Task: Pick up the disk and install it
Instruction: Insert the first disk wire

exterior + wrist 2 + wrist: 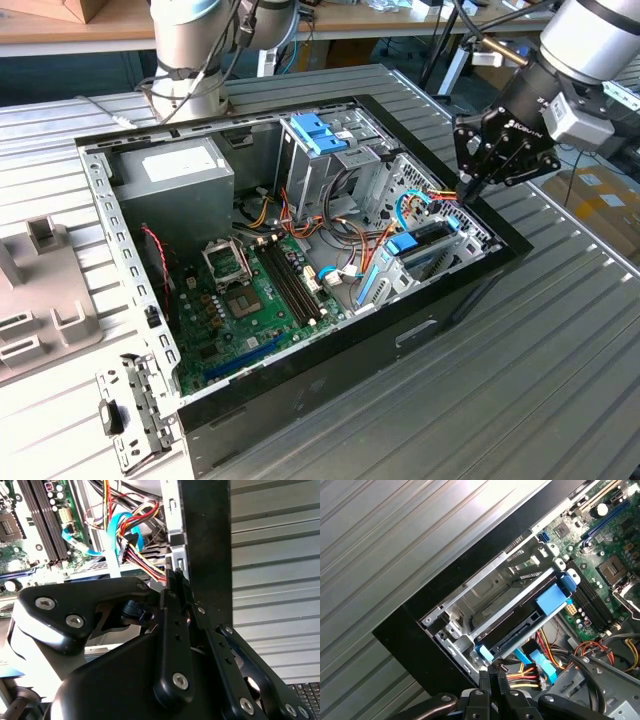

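Note:
The disk [428, 243] sits in the metal bay at the corner of the open computer case [430, 320] on the exterior view's right, its blue side bracket along one edge. In the first wrist view the disk [512, 624] lies dark between a silver rail and the blue bracket. My gripper [466, 188] hangs just above the case rim beside that bay, nearly shut, with power cables between its fingers. In both wrist views the fingertips [175, 580] [490, 672] are nearly closed on a bundle of coloured power cables [135, 550].
Inside the case are a green motherboard [260, 290], a grey power-supply box [175, 170] and a metal cage with light-blue latch tabs [320, 135]. Loose cables [350, 240] cross the middle. A grey fixture [40, 290] and a metal bracket [130, 410] lie on the slatted table [540, 370].

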Robot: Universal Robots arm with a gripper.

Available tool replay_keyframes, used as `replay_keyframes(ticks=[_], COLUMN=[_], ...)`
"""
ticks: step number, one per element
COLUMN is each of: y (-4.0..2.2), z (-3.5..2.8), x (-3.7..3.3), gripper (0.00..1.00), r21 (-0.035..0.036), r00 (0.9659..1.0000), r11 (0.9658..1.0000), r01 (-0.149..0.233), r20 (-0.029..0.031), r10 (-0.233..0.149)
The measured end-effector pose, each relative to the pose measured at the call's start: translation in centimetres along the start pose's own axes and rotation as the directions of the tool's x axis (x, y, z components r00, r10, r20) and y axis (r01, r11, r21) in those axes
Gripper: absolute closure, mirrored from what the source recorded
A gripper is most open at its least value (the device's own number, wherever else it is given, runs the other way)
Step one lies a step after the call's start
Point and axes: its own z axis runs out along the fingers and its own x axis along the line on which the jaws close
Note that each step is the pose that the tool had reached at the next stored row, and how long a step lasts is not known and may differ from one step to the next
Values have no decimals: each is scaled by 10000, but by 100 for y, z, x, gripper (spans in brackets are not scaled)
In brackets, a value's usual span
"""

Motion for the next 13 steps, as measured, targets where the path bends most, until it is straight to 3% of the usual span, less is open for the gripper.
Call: replay_keyframes(ticks=[7, 13], y=[90, 177], z=[25, 47], x=[-33, -111], gripper=[83, 83], r21=[-1, 1], r00=[10000, 10000], r11=[10000, 10000], r01=[-6, -10], r20=[-2, -1], r10=[6, 10])
